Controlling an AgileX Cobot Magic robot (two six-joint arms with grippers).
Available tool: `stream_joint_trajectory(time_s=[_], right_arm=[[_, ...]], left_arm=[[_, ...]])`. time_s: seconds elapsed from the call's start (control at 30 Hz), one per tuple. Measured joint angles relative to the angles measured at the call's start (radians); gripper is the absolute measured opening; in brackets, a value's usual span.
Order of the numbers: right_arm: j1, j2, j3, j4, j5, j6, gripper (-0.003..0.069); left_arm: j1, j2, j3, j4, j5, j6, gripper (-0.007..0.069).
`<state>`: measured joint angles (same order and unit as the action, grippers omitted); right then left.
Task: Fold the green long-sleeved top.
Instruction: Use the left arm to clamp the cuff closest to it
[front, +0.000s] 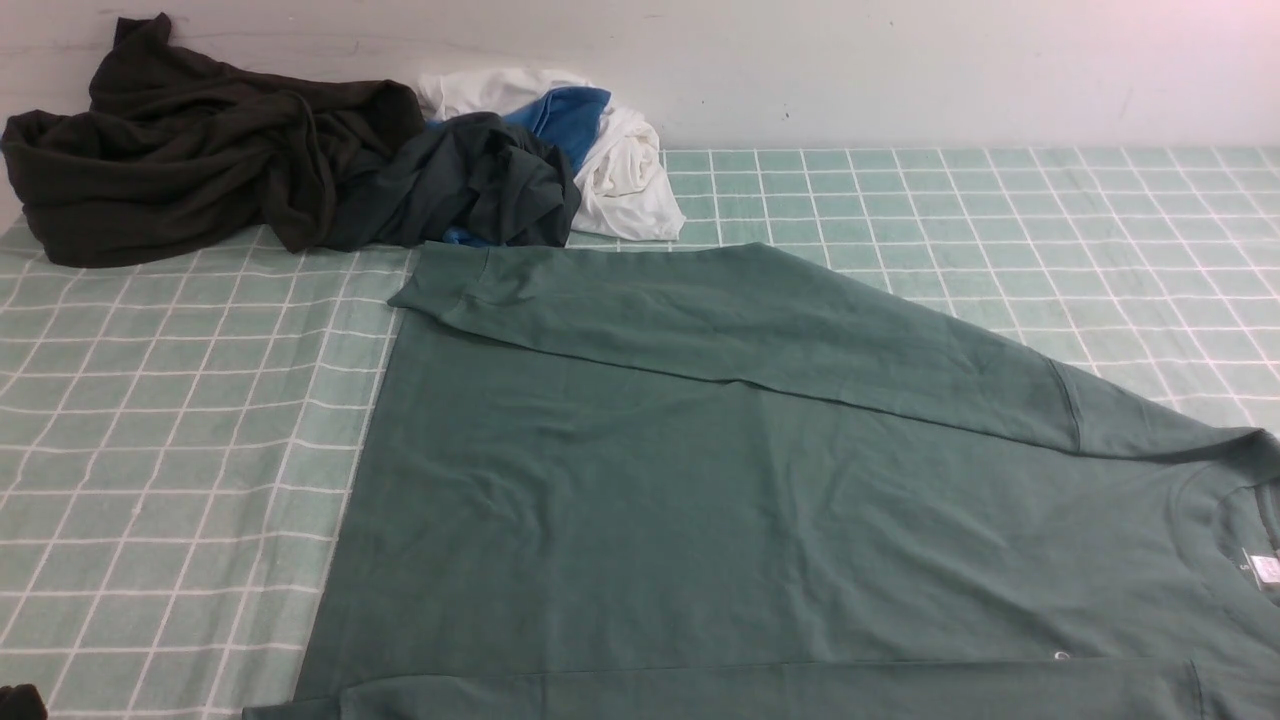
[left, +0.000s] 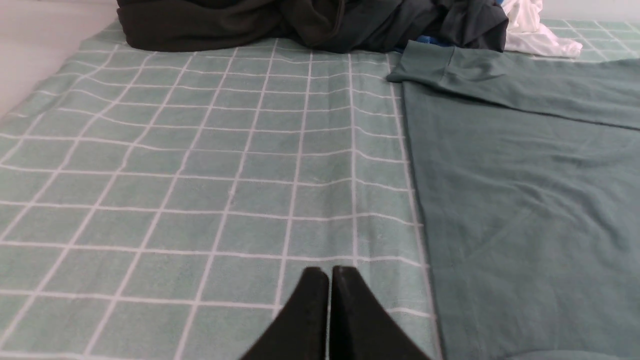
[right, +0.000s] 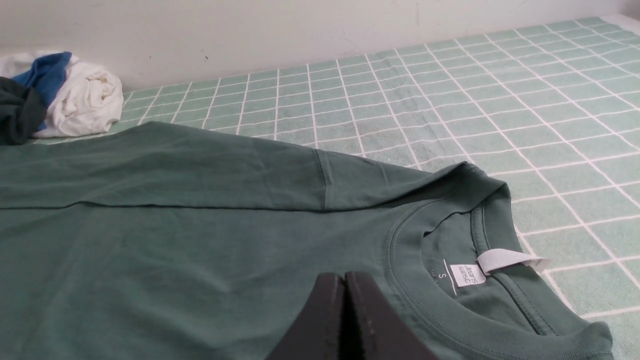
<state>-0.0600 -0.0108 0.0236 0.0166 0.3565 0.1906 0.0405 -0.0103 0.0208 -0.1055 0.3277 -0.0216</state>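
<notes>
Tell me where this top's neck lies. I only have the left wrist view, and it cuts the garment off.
Observer: The green long-sleeved top has its collar at the robot's right end, with the white neck label showing inside it.
Operator: Report the right gripper.
Observer: The right gripper is shut with nothing in it, raised on the near side of the top.
Operator: Trace the far sleeve back for me.
Observer: The far sleeve lies flat across the body, running from the shoulder seam beside the collar to the cuff you can see.
</notes>
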Motion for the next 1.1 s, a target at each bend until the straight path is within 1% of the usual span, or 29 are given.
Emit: stream_joint_trajectory(time_s=[0.07,0.1,0.13,0.2,0.27,0.3,0.33,0.37,0.4,0.43,0.5,0.53,0.6,0.63,0.73,0.8,0.9,0.93,0.97,1.0,1.03,1.07,1.1], right_arm=[[0.0,0.0,0.0,0.001,-0.001,0.0,-0.0014],[0.0,0.0,0.0,0.001,-0.001,0.0,-0.0014],[0.0,0.0,0.0,0.002,-0.003,0.0,-0.0014],[0.0,0.0,0.0,0.004,-0.005,0.0,-0.0014],[0.0,0.0,0.0,0.032,-0.011,0.0,-0.0014],[0.0,0.0,0.0,0.036,-0.012,0.0,-0.0014],[0.0,0.0,0.001,0.084,-0.019,0.01,-0.0014],[0.0,0.0,0.001,0.166,-0.022,0.043,-0.0014],[0.0,0.0,0.001,0.18,-0.023,0.05,-0.0014],[0.0,0.0,0.001,0.289,-0.027,0.1,-0.0014],[0.0,0.0,0.001,0.396,-0.03,0.145,-0.0014],[0.0,0.0,0.001,0.488,-0.037,0.177,-0.0014],[0.0,0.0,0.001,0.597,-0.054,0.192,-0.0014],[0.0,0.0,0.001,0.626,-0.06,0.192,-0.0014],[0.0,0.0,0.001,0.651,-0.074,0.192,-0.0014],[0.0,0.0,0.002,0.645,-0.116,0.193,-0.0014],[0.0,0.0,0.002,0.641,-0.181,0.182,-0.0014],[0.0,0.0,0.002,0.64,-0.187,0.163,-0.0014],[0.0,0.0,0.001,0.634,-0.182,0.133,-0.0014],[0.0,0.0,-0.01,0.616,-0.145,0.076,-0.0014],[0.0,0.0,-0.013,0.616,-0.137,0.066,-0.0014],[0.0,0.019,-0.049,0.587,-0.088,-0.006,-0.0014],[0.0,0.04,-0.079,0.562,-0.066,-0.05,-0.0014]], left_arm=[[0.0,0.0,0.0,-0.074,-0.007,-0.02,-0.0003],[0.0,0.0,0.001,-0.091,-0.008,-0.024,-0.0003],[0.0,0.0,0.003,-0.163,-0.011,-0.042,-0.0003],[0.0,0.0,0.005,-0.217,-0.011,-0.052,-0.0003],[0.0,0.0,0.008,-0.348,-0.011,-0.069,-0.0003],[0.0,0.0,0.008,-0.359,-0.011,-0.071,-0.0003],[0.0,0.0,0.008,-0.447,-0.011,-0.083,-0.0003],[0.0,0.0,0.008,-0.544,-0.018,-0.096,-0.0003],[0.0,0.0,0.008,-0.544,-0.017,-0.098,-0.0003],[0.0,0.0,0.008,-0.641,-0.019,-0.105,-0.0003],[0.0,0.0,0.008,-0.689,-0.02,-0.105,-0.0003],[0.0,0.0,0.008,-0.72,-0.028,-0.094,-0.0003],[0.0,0.0,0.008,-0.742,-0.048,-0.08,-0.0003],[0.0,0.0,0.008,-0.749,-0.059,-0.078,-0.0003],[0.0,0.0,0.008,-0.759,-0.091,-0.07,-0.0003],[0.0,0.0,0.008,-0.76,-0.101,-0.037,-0.0003],[0.0,0.0,-0.027,-0.759,-0.066,0.083,-0.0003],[0.0,0.0,-0.06,-0.753,-0.041,0.144,-0.0003],[0.0,0.0,-0.1,-0.744,-0.018,0.196,-0.0003],[0.0,0.019,-0.155,-0.722,0.02,0.282,-0.0003],[0.0,0.024,-0.174,-0.712,0.033,0.292,-0.0003],[0.0,0.08,-0.243,-0.666,0.087,0.353,-0.0003],[0.0,0.139,-0.294,-0.626,0.132,0.374,-0.0003]])
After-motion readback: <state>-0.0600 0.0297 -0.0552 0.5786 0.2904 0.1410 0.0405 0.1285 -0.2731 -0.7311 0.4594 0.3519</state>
